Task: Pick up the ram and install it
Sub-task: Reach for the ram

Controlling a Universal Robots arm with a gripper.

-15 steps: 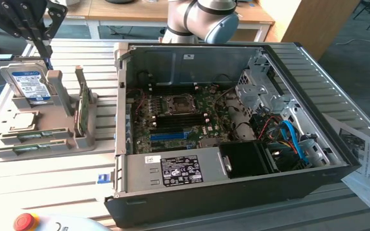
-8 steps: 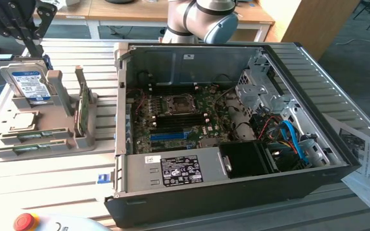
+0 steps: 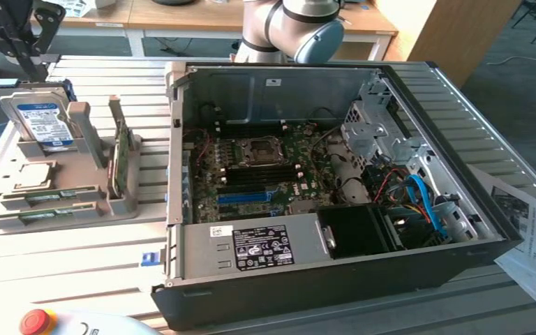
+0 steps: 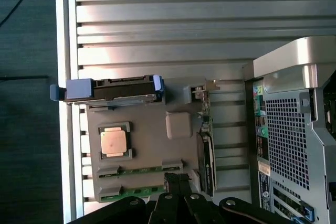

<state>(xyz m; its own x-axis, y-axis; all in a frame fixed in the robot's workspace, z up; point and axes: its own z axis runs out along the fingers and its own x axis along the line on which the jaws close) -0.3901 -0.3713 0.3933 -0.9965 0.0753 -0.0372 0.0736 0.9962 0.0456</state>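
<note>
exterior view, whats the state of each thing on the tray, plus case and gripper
ram by the cpu, flat in tray slot
second ram, flat in tray slot
cpu, flat in tray
hard drive, upright in tray
expansion card, standing on edge
case, open
gripper, shut, empty

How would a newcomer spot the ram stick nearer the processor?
Find the grey tray on the exterior view's left of the computer case. Two slim green sticks lie flat by its square processor; this ram stick is the one next to it, not the tray-edge twin.
</note>
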